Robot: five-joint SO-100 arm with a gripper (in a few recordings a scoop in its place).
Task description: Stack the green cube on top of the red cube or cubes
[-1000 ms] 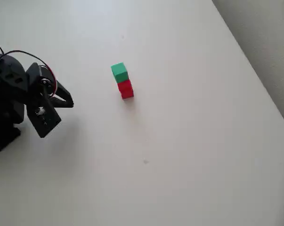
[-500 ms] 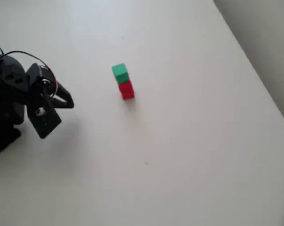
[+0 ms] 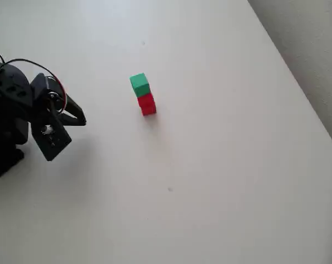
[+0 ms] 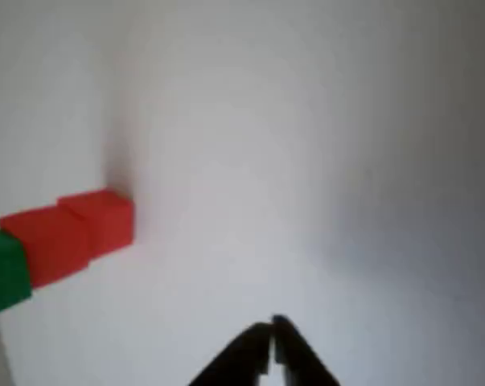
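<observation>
The green cube (image 3: pixel 139 84) sits on top of the red block (image 3: pixel 147 104) in the overhead view, near the middle of the white table (image 3: pixel 210 165). My black gripper (image 3: pixel 82 117) rests far to the left of the stack, shut and holding nothing. In the wrist view the picture lies on its side: the red block (image 4: pixel 69 233) runs leftward with the green cube (image 4: pixel 2 273) at its end, and the gripper (image 4: pixel 272 331) tips meet at the bottom, well apart from the stack.
The table's right edge (image 3: pixel 298 88) runs diagonally at the upper right, with a grey wall beyond it. The arm's black body (image 3: pixel 9 121) fills the left edge. A tiny dark speck (image 3: pixel 169 189) lies on the table.
</observation>
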